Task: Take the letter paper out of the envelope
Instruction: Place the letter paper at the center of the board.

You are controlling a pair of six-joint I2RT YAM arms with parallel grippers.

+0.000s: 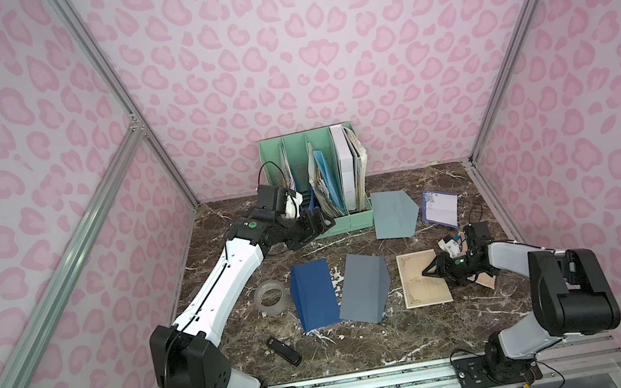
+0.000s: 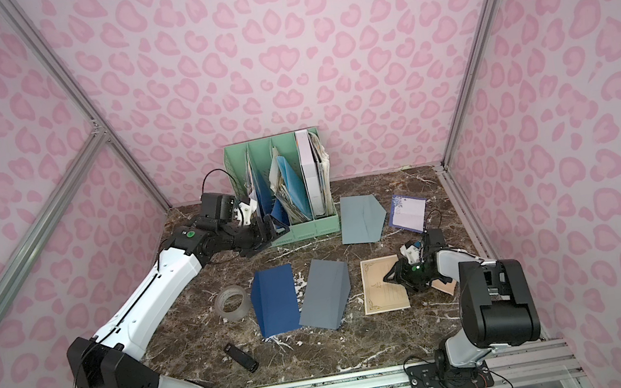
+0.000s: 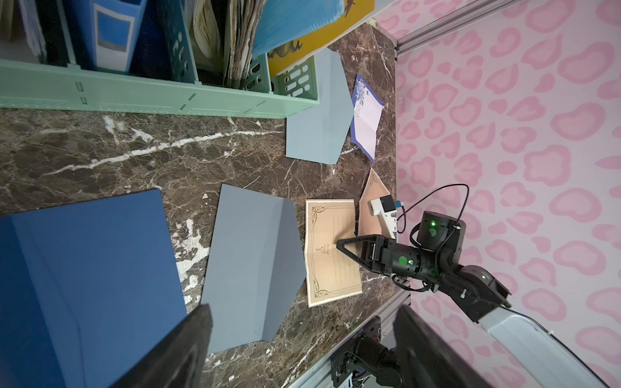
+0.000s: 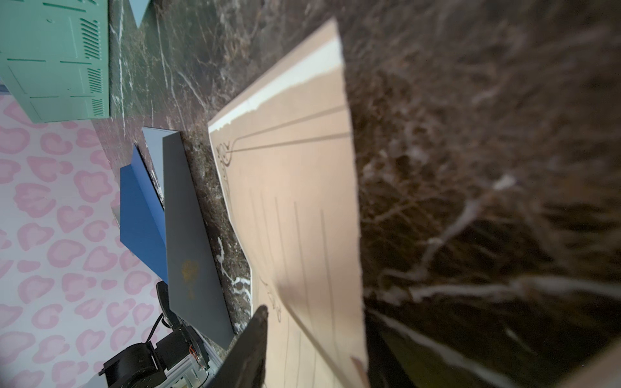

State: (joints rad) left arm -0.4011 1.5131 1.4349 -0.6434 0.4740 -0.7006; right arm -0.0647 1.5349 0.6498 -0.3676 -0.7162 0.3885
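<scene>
The tan letter paper (image 1: 424,280) (image 2: 383,286) (image 3: 332,248) (image 4: 302,201), with lines and a curly border, lies unfolded on the marble table. Just to its right, a tan envelope (image 1: 485,281) (image 2: 448,286) (image 3: 369,201) lies mostly hidden under my right arm. My right gripper (image 1: 427,271) (image 2: 388,277) (image 3: 339,243) (image 4: 316,319) hovers low over the paper's right half. Its jaws stand apart, with a raised fold of the paper between them. My left gripper (image 1: 321,222) (image 2: 279,231) (image 3: 302,312) is open and empty at the back left, beside the file rack.
A green file rack (image 1: 346,223) full of folders stands at the back. A dark blue envelope (image 1: 313,294) and a grey envelope (image 1: 364,287) lie mid-table. A pale grey envelope (image 1: 393,214) and a blue-edged letter (image 1: 439,207) lie behind. A tape roll (image 1: 271,297) and a black stick (image 1: 283,350) lie left.
</scene>
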